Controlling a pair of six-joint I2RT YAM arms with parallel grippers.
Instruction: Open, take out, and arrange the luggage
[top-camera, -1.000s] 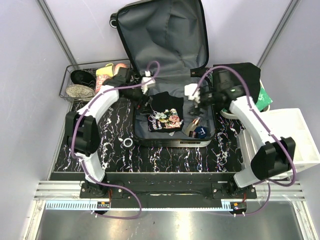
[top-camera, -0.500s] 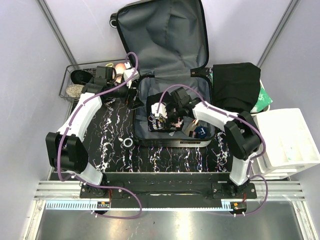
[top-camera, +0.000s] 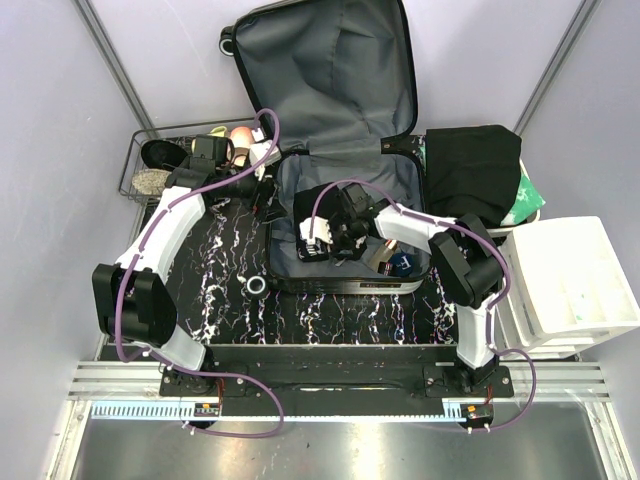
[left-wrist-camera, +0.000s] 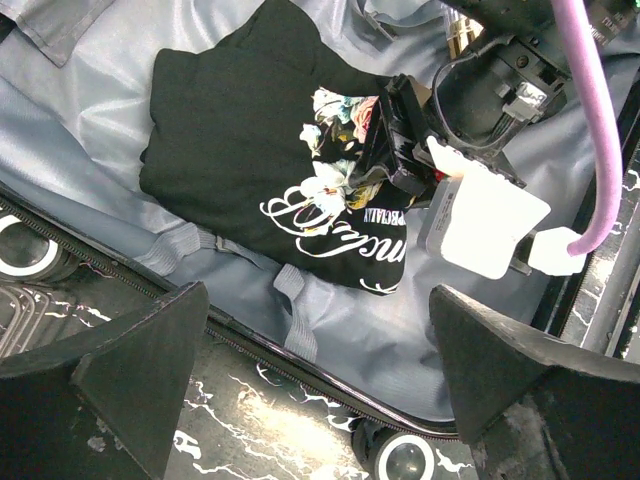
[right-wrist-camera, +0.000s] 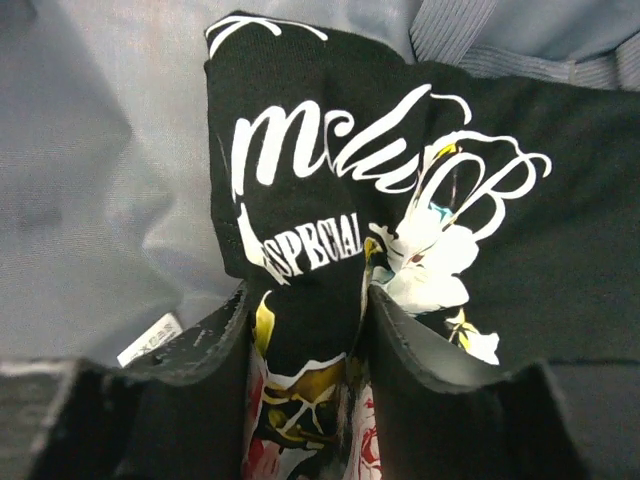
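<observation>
Your right tool (right-wrist-camera: 305, 330) pinches the black printed shirt (left-wrist-camera: 230, 170) inside the open luggage (top-camera: 330, 70); your left tool (left-wrist-camera: 315, 295) hangs wide open nearby.

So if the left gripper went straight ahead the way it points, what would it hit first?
The left gripper would likely meet the folded black printed T-shirt in the open hard-shell suitcase first; depth is unclear.
</observation>
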